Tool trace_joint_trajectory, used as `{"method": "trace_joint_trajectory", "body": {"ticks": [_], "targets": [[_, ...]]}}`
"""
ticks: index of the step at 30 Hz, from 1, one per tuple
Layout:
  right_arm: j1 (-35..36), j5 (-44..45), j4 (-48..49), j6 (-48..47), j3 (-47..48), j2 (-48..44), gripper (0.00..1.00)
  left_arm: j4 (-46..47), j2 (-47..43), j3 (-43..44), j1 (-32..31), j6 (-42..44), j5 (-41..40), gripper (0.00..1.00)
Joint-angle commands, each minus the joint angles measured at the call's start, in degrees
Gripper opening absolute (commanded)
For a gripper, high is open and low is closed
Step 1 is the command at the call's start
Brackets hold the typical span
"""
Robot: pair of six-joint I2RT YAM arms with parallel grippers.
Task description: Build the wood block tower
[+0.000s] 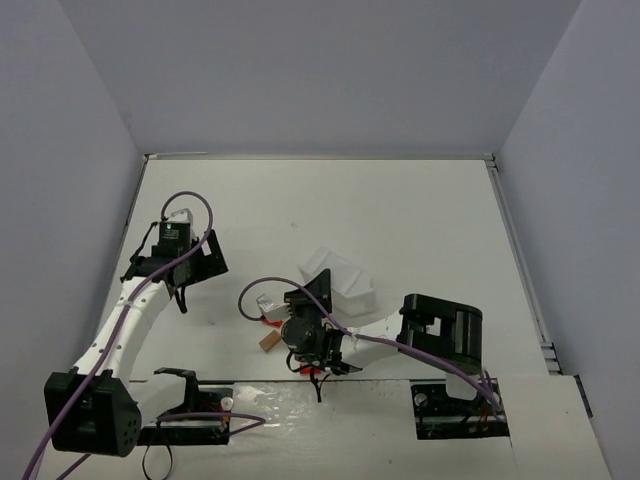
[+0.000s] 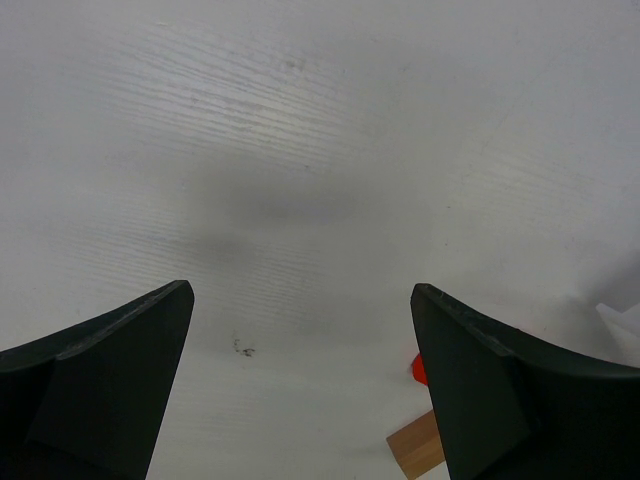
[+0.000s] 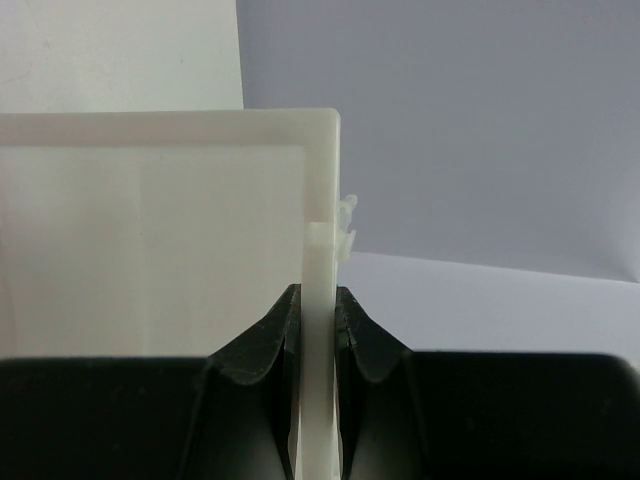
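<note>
No readable text, labels or numbers anywhere.

My right fingers (image 3: 265, 345) clamp one rim of the white rectangular plastic tray (image 1: 341, 283), which sits tilted near the middle of the counter (image 1: 400, 210). Left of the tray, nearer my bases, lies the tan rectangular wooden block (image 1: 269, 341), with a small red-orange wooden piece (image 1: 268, 322) just behind it. My left fingers (image 2: 100, 380) hang spread apart, well left of both.

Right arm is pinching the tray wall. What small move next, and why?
Probably set the white tray down aside and let go: the right pincer clamps its wall, it hangs tilted, and a tan block and red piece already lie on the table.
</note>
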Motion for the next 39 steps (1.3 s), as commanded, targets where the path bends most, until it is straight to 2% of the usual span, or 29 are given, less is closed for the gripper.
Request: {"method": "trace_joint_trajectory", "body": {"ticks": [1, 3, 5, 8, 9, 10, 11, 12, 13, 15, 19, 24, 29, 31, 36, 39], "targets": [[1.6, 4.1, 6.1, -1.5, 3.8, -1.1, 0.00, 3.5, 0.7, 0.3, -0.2, -1.9, 1.7, 0.88], [0.1, 2.6, 6.5, -2.3, 2.1, -2.0, 0.00, 3.8, 1.0, -0.1, -0.3, -2.3, 2.0, 0.88], [-4.8, 5.2, 6.8, -0.5, 1.0, -3.0, 0.00, 3.9, 2.5, -0.5, -0.3, -3.1, 3.0, 0.88], [-6.5, 4.2, 6.6, 0.4, 0.8, -7.3, 0.00, 4.3, 5.0, -1.7, -0.3, -4.9, 4.7, 0.87], [-6.8, 4.1, 4.8, 3.5, 2.2, -8.1, 0.00, 4.6, 5.4, -2.0, -0.3, -5.6, 5.3, 0.87], [-7.5, 3.9, -4.3, 7.6, 3.9, -9.0, 0.00, 4.7, 5.7, -2.3, -0.4, -5.9, 5.6, 0.87], [-9.5, 3.5, -10.6, 17.8, 7.7, -10.6, 0.00, 4.9, 6.3, -2.5, -0.4, -6.1, 5.7, 0.87], [-10.6, 2.5, -22.1, 23.9, 9.8, -11.5, 0.00, 4.9, 6.4, -2.5, -0.5, -6.1, 5.9, 0.84], [-11.6, 1.3, -27.1, 28.7, 11.5, -12.2, 0.00, 4.8, 6.5, -2.5, -0.6, -5.9, 6.1, 0.84], [-15.3, -2.7, -34.1, 38.8, 14.5, -13.9, 0.00, 4.6, 6.1, -2.4, -0.7, -5.4, 6.1, 0.84], [-21.3, -7.9, -43.4, 47.0, 19.3, -15.5, 0.00, 2.7, 5.1, -0.9, -0.7, -4.1, 5.3, 0.84], [-37.6, -22.8, -54.7, 64.7, 27.1, -16.7, 0.00, -0.5, 3.6, 3.2, -0.7, -0.6, 4.3, 0.84], [-55.5, -37.0, -59.0, 77.5, 32.5, -14.6, 0.00, -4.4, 2.2, 8.0, -0.7, 3.7, 3.8, 0.84], [-63.3, -45.4, -60.1, 80.8, 35.2, -12.6, 0.00, -6.4, 1.5, 10.2, -0.7, 5.5, 3.9, 0.84], [-79.7, -58.5, -63.8, 84.5, 44.9, -2.8, 0.00, -9.6, -1.7, 13.4, -0.7, 9.1, 3.2, 0.84], [-85.1, -62.7, -67.5, 84.9, 52.9, 4.4, 0.00, -10.9, -2.1, 14.8, -0.7, 10.9, 3.1, 0.84]]}}
